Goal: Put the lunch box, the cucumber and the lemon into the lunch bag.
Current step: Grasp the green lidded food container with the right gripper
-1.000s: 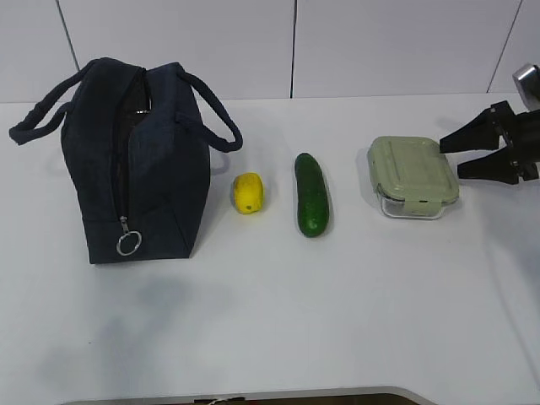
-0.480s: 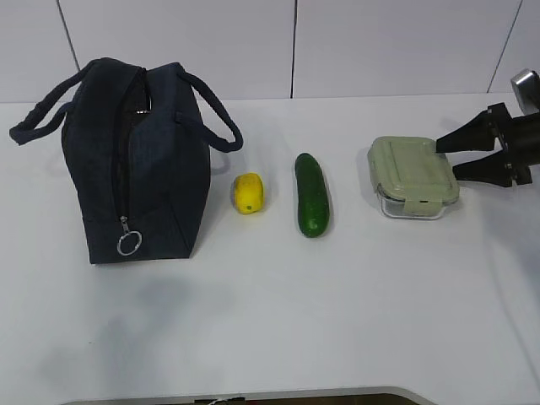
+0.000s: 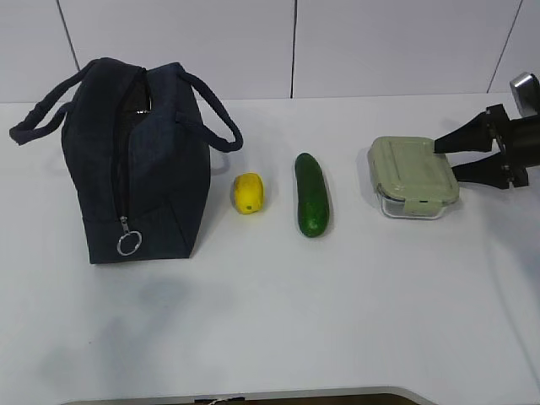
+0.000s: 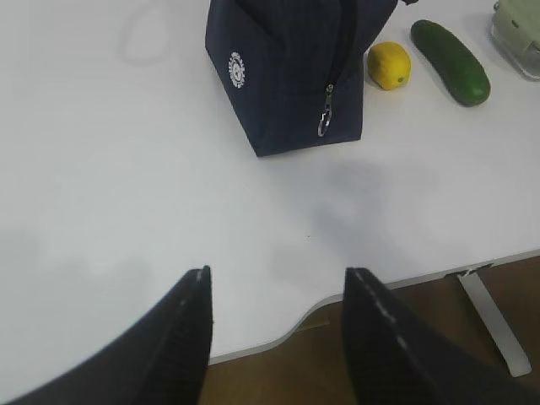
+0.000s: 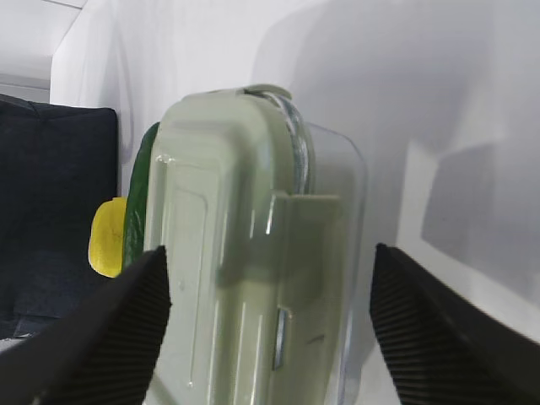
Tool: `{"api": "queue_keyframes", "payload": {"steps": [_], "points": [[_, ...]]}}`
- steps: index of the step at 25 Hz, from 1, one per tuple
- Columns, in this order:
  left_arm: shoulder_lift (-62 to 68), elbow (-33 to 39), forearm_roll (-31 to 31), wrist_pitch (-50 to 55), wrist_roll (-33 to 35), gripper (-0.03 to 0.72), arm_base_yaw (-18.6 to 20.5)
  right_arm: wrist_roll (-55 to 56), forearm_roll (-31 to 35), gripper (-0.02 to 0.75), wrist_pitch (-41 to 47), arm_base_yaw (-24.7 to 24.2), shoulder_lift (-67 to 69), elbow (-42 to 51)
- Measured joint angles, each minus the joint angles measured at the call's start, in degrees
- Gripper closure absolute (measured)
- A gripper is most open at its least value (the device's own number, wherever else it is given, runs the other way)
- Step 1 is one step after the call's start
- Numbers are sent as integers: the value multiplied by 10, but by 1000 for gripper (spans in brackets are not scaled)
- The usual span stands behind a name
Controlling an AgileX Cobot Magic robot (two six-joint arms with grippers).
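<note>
- The right end effector (image 3: 447, 157) has its black jaws spread wide and holds nothing; its tips sit at the near edge of the small clear rectangular lunch box with the pale sage-green clip-on lid (image 3: 413, 176), one to each side of it.
- From the wrist, the box fills the gap straight ahead between the two jaws (image 5: 253, 253), standing flat on the white worktop (image 3: 278, 321).
- I'd judge the box stiff and fairly heavy for its size, with smooth slippery walls, so a grip across the body under the lid rim looks safer than one on the clips.
- Beyond the box, further out from that end effector, lie the long smooth dark-green cucumber (image 3: 310, 194) and then the small bright-yellow lemon (image 3: 248, 192), well apart from each other.
- The cucumber looks firm and likely to roll; mid-length seems the place to take it. The lemon looks firm and round, and may squirt out of a pinch.
- Furthest off stands the dark navy fabric lunch bag with loop handles (image 3: 135, 160), soft-sided, its top gaping.
- The left end effector (image 4: 277, 291) hangs part-open and empty, the bag well ahead of it.
</note>
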Motion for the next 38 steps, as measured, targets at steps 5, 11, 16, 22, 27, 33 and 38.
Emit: {"api": "queue_keyframes", "payload": {"steps": [5, 11, 16, 22, 27, 33, 38], "points": [[0, 0, 0, 0, 0, 329, 0, 17, -15, 152, 0, 0, 0, 0], [0, 0, 0, 0, 0, 329, 0, 24, -18, 153, 0, 2, 0, 0], [0, 0, 0, 0, 0, 329, 0, 26, -18, 153, -1, 16, 0, 0], [0, 0, 0, 0, 0, 329, 0, 26, -18, 153, -1, 21, 0, 0], [0, 0, 0, 0, 0, 329, 0, 26, -18, 153, -5, 21, 0, 0], [0, 0, 0, 0, 0, 329, 0, 27, -18, 153, -5, 22, 0, 0], [0, 0, 0, 0, 0, 329, 0, 27, -18, 153, -5, 22, 0, 0]]}}
